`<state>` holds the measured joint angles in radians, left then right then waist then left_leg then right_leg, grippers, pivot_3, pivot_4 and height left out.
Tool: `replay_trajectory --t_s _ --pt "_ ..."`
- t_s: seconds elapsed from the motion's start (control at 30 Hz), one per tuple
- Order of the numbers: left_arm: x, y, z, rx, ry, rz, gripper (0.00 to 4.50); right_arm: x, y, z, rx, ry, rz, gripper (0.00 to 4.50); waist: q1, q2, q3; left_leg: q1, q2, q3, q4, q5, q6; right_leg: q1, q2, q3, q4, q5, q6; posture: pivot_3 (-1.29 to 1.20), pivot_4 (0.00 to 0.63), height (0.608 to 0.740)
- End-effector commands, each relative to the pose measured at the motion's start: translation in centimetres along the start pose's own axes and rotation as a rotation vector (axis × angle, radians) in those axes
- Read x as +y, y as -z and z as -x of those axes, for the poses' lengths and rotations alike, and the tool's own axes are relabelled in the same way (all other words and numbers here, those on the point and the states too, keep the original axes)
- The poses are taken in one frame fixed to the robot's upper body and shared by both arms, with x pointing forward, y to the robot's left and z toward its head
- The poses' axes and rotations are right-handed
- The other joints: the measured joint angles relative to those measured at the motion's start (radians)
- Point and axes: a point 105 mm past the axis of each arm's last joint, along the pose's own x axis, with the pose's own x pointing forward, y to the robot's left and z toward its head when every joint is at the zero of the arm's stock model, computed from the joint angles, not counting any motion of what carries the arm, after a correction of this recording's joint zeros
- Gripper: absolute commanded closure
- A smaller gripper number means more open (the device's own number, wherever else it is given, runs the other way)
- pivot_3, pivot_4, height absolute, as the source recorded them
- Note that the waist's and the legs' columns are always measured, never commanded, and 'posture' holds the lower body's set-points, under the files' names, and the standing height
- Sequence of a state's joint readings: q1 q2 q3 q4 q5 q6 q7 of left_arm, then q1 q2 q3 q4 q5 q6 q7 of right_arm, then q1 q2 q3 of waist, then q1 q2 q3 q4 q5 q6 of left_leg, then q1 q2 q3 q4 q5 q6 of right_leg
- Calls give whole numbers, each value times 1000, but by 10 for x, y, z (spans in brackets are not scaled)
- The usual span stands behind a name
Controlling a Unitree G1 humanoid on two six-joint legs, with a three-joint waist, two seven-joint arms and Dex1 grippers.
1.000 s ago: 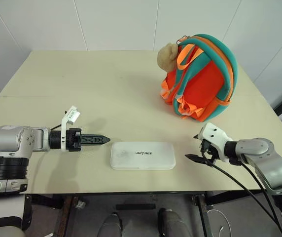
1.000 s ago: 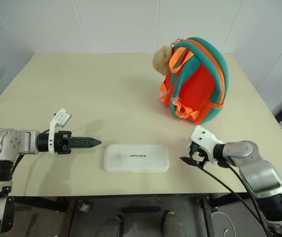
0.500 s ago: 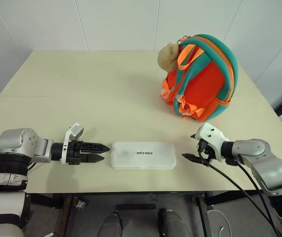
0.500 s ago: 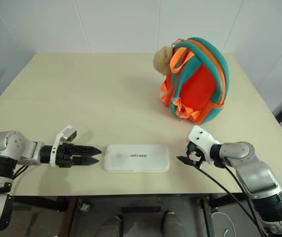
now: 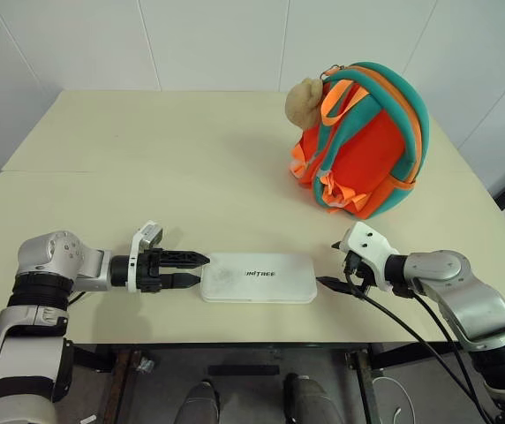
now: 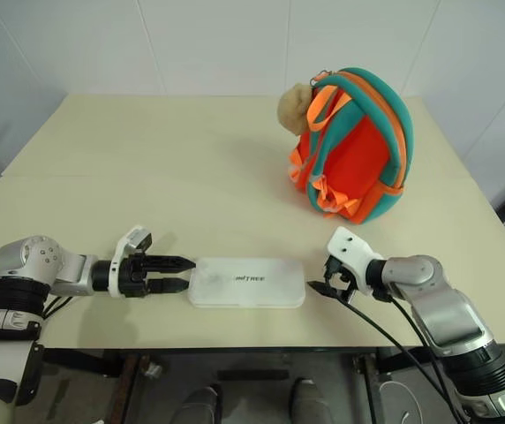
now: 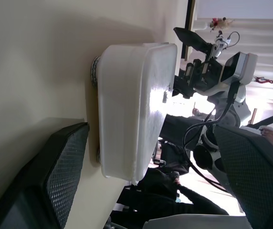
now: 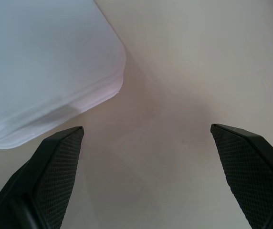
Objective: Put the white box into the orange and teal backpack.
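White box (image 5: 258, 277) lies flat near the counter's (image 5: 146, 168) front edge, ungrasped. My left jaws (image 5: 194, 268) wide at its left end, right jaws (image 5: 327, 283) wide beside its right end. Step: approach. Next: close on both ends, lift toward backpack (image 5: 363, 137).

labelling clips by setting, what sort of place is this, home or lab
Most likely a lab or test room, not a home: a plain beige table against bare white panelled walls, with only the white box and the orange and teal backpack set out on it.
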<state>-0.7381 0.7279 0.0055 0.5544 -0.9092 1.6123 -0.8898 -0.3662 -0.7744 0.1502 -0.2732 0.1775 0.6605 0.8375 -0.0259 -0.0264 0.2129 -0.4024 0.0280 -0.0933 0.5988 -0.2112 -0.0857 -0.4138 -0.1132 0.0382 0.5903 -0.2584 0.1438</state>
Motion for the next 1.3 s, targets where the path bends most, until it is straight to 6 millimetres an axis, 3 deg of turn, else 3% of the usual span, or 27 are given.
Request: replay_trajectory --t_s 0.03,0.47,0.57,0.8,0.83,1.17,1.3 --pt "-3 -3 -4 -8 15 -7 40 2 -11 2 -30 8 31 0 0 0 0 0 0 0 0 0 0 0 0 0 0 0 0 0 150 740" --pt "2 2 -20 47 -31 -62 40 6 -12 0 -35 -4 28 0 1 0 0 0 0 0 1 0 0 1 0 0 0 0 0 0 150 740" --pt "8 4 -24 65 -78 -89 579 6 -13 0 -37 -2 27 0 1 0 0 0 0 0 2 0 0 1 0 0 0 0 0 0 150 740" --pt "9 3 -32 74 -79 -144 2799 6 -14 0 -39 -1 29 0 1 0 0 0 0 0 2 0 0 1 0 0 0 0 -1 0 150 740" --pt "8 2 -34 73 -70 -146 2958 6 -14 0 -39 0 29 0 1 0 0 0 0 0 2 0 0 1 0 0 -1 0 -1 0 150 740" --pt "-15 -1 -32 44 63 -177 3159 0 -17 5 -52 31 23 0 0 0 0 0 0 0 4 0 0 2 0 0 -1 0 -1 0 150 740" --pt "-30 -12 -20 -28 122 -205 3200 -19 -29 11 -136 130 -35 0 -1 0 0 -1 0 0 4 0 0 1 0 0 -1 0 -1 0 150 740"
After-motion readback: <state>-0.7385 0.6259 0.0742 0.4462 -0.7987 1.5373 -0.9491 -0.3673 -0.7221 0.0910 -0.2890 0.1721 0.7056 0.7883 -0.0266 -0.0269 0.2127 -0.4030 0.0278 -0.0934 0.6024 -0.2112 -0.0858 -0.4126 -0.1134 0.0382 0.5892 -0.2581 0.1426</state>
